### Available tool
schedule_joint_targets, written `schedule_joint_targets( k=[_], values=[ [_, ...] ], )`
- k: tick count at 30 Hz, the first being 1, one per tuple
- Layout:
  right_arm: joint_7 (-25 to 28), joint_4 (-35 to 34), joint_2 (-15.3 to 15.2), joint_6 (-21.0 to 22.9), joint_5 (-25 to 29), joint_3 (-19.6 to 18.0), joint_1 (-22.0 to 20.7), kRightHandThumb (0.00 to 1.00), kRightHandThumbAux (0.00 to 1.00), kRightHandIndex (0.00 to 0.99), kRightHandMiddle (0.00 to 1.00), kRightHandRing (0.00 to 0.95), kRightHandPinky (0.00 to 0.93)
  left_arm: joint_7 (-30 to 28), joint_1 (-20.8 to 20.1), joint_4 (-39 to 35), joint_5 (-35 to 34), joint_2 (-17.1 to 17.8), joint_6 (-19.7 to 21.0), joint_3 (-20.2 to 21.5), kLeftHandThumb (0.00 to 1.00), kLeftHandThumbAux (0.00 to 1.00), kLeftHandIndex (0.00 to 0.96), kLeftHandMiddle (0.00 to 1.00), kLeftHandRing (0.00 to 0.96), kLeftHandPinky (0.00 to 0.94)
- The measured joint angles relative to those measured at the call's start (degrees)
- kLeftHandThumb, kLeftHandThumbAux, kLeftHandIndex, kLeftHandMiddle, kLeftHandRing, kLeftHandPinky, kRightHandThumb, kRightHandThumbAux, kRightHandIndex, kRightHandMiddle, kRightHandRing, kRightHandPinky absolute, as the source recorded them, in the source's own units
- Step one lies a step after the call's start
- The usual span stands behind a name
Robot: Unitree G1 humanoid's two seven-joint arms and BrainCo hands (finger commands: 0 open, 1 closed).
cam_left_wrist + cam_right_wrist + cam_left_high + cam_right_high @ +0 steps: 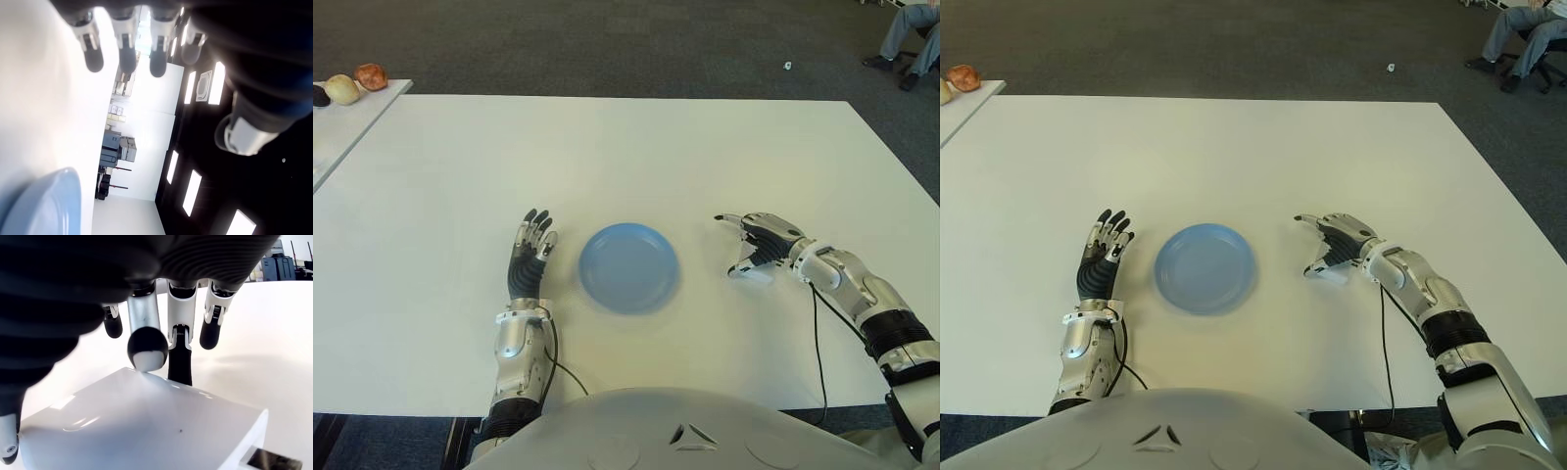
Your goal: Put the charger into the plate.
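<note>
The left robot hand (pixel 530 257) shows at the left of the blue plate (pixel 629 267), fingers extended and relaxed, holding nothing; its wrist view shows straight fingertips with the plate's rim close by. It takes no part in the current step. The blue plate sits near the middle of the white table (pixel 607 157) and contains nothing, so the placement has not been made. To the right of the plate, separated from it by a strip of bare table, is the white charger (pixel 750 269), still on the table surface. The right robot hand (pixel 756 245) is positioned over the charger with its fingers arched down around it. In the right wrist view, one fingertip (pixel 146 350) meets the upper edge of the charger's white body and a second finger comes down just behind it, while the others stand clear. The grip appears partial rather than closed: contact is made, but a firm hold is not confirmed. Judged from this, the task is at the grasping stage. Remaining: secure the charger, lift it, carry it leftward to the plate, release it.
</note>
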Motion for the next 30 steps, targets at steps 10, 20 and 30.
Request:
schedule_joint_targets(
  k=[10, 20, 30],
  values=[
    [-3.61, 0.3, 1.1, -0.06, 0.11, -1.58, 0.41, 0.0, 0.589, 0.0, 0.118, 0.156, 0.101, -0.08, 0.0, 0.0, 0.42, 0.14, 0.01, -0.03, 0.0, 0.59, 0.081, 0.138, 0.118, 0.142],
    [-10.12, -2.33, 1.88, -0.96, 3.65, -8.14, 0.93, 0.017, 0.48, 0.0, 0.005, 0.005, 0.002, -1.8, -0.27, 0.16, 0.17, 0.63, 0.37, 0.02, 0.0, 0.588, 0.082, 0.136, 0.118, 0.138],
    [-11.85, -9.91, 5.08, 1.11, 6.27, -12.4, 5.44, 0.099, 0.27, 0.0, 0.0, 0.0, 0.0, -3.64, -1.51, 1.5, -0.46, 1.51, 0.4, 0.13, 0.0, 0.587, 0.083, 0.132, 0.113, 0.136]
  ],
)
